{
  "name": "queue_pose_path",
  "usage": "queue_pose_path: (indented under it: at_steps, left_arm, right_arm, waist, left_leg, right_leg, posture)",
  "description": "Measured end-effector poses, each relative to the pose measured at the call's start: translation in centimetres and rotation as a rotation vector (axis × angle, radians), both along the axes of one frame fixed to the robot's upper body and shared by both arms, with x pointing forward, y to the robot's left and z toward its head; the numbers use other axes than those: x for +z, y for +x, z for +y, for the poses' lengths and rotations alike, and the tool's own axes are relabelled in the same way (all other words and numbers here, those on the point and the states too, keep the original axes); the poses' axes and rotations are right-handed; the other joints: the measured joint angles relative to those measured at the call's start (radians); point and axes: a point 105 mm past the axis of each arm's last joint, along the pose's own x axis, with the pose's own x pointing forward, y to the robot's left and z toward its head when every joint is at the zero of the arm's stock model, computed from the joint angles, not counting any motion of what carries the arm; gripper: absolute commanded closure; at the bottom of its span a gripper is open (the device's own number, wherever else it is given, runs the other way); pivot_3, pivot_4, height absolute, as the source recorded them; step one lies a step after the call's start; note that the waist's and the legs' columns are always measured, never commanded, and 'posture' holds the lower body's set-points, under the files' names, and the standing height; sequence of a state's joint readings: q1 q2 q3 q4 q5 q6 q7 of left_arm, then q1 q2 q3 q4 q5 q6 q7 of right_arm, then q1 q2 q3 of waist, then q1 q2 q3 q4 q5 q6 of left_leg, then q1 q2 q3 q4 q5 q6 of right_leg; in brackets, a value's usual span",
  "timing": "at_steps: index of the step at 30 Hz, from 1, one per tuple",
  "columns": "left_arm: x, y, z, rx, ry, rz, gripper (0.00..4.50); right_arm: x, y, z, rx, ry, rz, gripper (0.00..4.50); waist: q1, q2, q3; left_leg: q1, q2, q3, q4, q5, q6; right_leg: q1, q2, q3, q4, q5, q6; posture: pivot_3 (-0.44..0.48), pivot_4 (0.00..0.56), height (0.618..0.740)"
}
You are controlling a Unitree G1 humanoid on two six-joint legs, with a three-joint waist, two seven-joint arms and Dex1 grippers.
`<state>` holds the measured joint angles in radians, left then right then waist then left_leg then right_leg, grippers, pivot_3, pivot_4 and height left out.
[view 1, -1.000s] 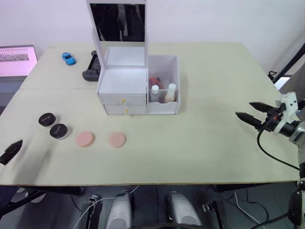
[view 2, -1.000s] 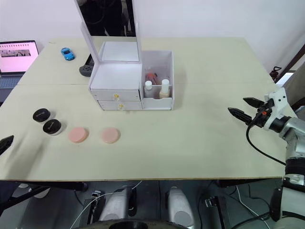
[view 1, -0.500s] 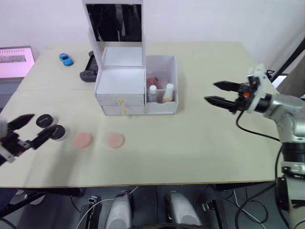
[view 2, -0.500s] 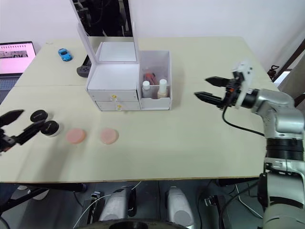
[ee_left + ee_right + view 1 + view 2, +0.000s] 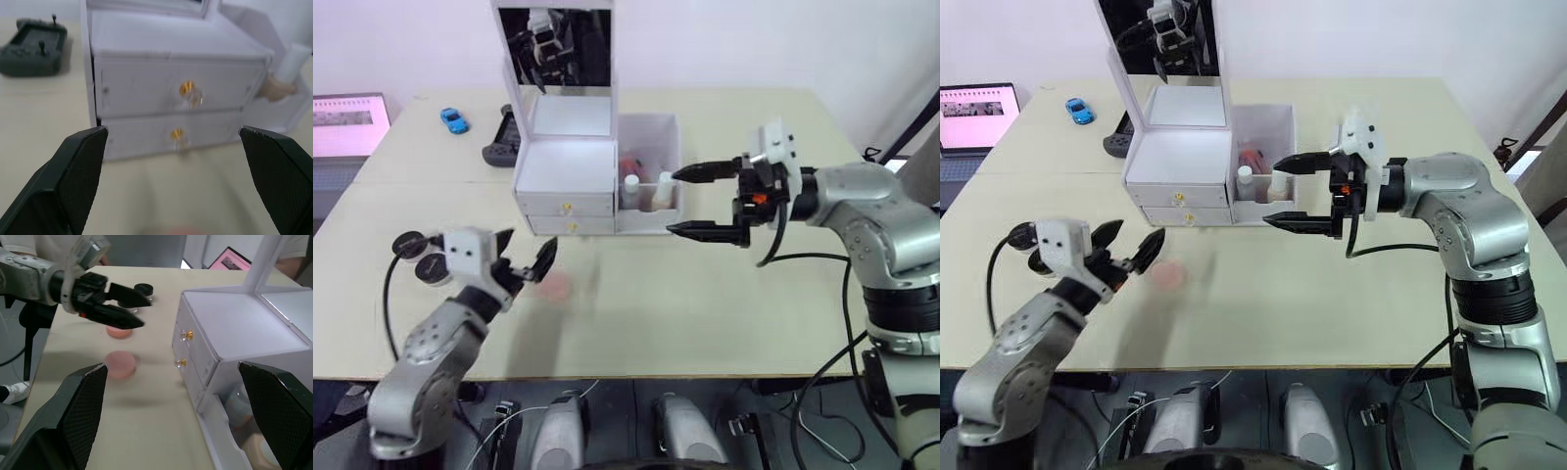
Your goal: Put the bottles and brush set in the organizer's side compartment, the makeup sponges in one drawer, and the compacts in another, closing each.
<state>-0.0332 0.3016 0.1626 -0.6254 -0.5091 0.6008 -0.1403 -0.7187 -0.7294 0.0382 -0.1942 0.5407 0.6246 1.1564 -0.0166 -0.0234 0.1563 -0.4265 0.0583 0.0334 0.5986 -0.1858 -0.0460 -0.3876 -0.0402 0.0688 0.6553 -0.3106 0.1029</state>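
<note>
The white organizer (image 5: 566, 176) stands mid-table with its mirror lid up and both gold-knobbed drawers (image 5: 186, 88) shut. Its side compartment (image 5: 651, 132) holds two bottles (image 5: 664, 189) and the red brush set (image 5: 628, 166). My right gripper (image 5: 671, 203) is open, its tips just right of that compartment. In front of the drawers my left gripper (image 5: 526, 253) hovers open and holds nothing. Two pink makeup sponges (image 5: 121, 364) lie below it; one sponge (image 5: 553, 285) shows beside the arm. Two black compacts (image 5: 409, 244) sit at the left.
A blue toy car (image 5: 454, 119) and a black game controller (image 5: 501, 137) lie behind the organizer on the left. A laptop (image 5: 347, 113) stands past the table's left edge. Bare table stretches in front and to the right.
Both arms have swung in from the table's edges. The left gripper now hangs over the sponges before the drawers, and the right gripper has reached the side compartment. Both remain open.
</note>
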Motion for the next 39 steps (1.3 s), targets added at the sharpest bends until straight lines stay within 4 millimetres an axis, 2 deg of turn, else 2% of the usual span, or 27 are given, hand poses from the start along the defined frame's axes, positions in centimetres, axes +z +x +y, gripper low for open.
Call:
queue_pose_path:
  at_steps: [2,7,12,17,21,32,35,37,39]
  left_arm:
    - [0.1,1.1,-0.8,0.035,-0.024,-0.008,0.03]
    - [-1.6,2.2,-3.4,0.015,-0.035,0.051,0.03]
    - [-2.3,2.9,-3.8,0.047,-0.030,0.060,2.35]
    - [-2.0,3.1,-5.1,0.025,-0.023,0.040,2.35]
    - [-2.1,3.4,-4.5,0.065,-0.021,0.037,2.35]
    - [-2.4,4.0,-4.5,0.096,-0.022,0.032,2.35]
    - [-2.3,4.2,-4.7,0.092,-0.024,0.025,3.21]
    - [-2.1,4.3,-4.7,0.088,-0.024,0.014,4.17]
    - [-2.2,4.3,-4.8,0.083,-0.021,0.011,4.24]
  right_arm:
    - [-0.2,0.0,0.2,-0.005,-0.011,0.001,0.00]
    - [-0.2,-0.2,0.6,-0.008,-0.028,0.001,0.00]
    - [0.2,0.0,0.5,-0.036,-0.040,-0.006,0.00]
    - [0.3,-0.1,0.4,-0.048,-0.050,-0.018,0.00]
    - [0.2,0.0,0.1,-0.065,-0.059,-0.020,0.00]
    - [0.3,0.4,-0.2,-0.084,-0.071,-0.058,0.00]
    - [0.3,0.6,-0.3,-0.091,-0.071,-0.055,0.00]
    - [0.3,0.6,-0.3,-0.090,-0.071,-0.059,0.00]
    - [0.3,0.7,-0.4,-0.093,-0.073,-0.065,0.00]
  waist:
    - [0.003,0.000,0.000]
    - [0.002,0.000,0.000]
    - [0.003,0.000,0.000]
    - [0.005,0.000,0.000]
    - [0.003,0.000,0.000]
    - [0.004,0.000,0.000]
    - [0.004,0.000,0.000]
    - [0.004,0.000,0.000]
    - [0.004,0.000,0.000]
  left_leg:
    - [0.000,-0.001,0.000,0.000,0.000,0.000]
    - [0.000,-0.001,-0.001,0.000,0.000,0.000]
    - [0.000,-0.001,-0.001,0.000,0.000,0.000]
    - [-0.001,-0.001,-0.001,0.000,0.000,0.000]
    - [-0.001,-0.001,-0.002,0.000,0.000,0.000]
    - [-0.001,-0.001,-0.002,0.000,0.000,0.000]
    - [-0.001,-0.001,-0.002,0.000,0.000,0.000]
    - [-0.001,-0.001,-0.002,0.000,0.000,0.000]
    - [-0.001,-0.001,-0.002,0.000,0.000,0.000]
  right_leg:
    - [0.000,0.000,0.000,0.000,0.000,0.000]
    - [0.000,0.000,0.000,0.000,0.000,0.000]
    - [0.000,0.001,0.000,0.000,0.000,0.000]
    - [0.000,0.000,0.000,0.000,0.000,0.000]
    - [0.000,0.001,0.000,0.000,0.000,0.000]
    - [0.000,0.001,0.000,0.000,0.000,0.000]
    - [0.000,0.001,0.000,0.000,0.000,0.000]
    - [0.000,0.001,0.000,0.000,0.000,0.000]
    - [0.000,0.001,0.000,0.000,0.000,0.000]
  posture:
    - [0.000,0.150,0.737]
    - [0.000,0.150,0.737]
    - [0.000,0.150,0.737]
    - [0.000,0.150,0.737]
    - [0.000,0.150,0.737]
    - [0.000,0.150,0.737]
    - [0.000,0.150,0.737]
    - [0.000,0.150,0.737]
    - [0.000,0.150,0.737]
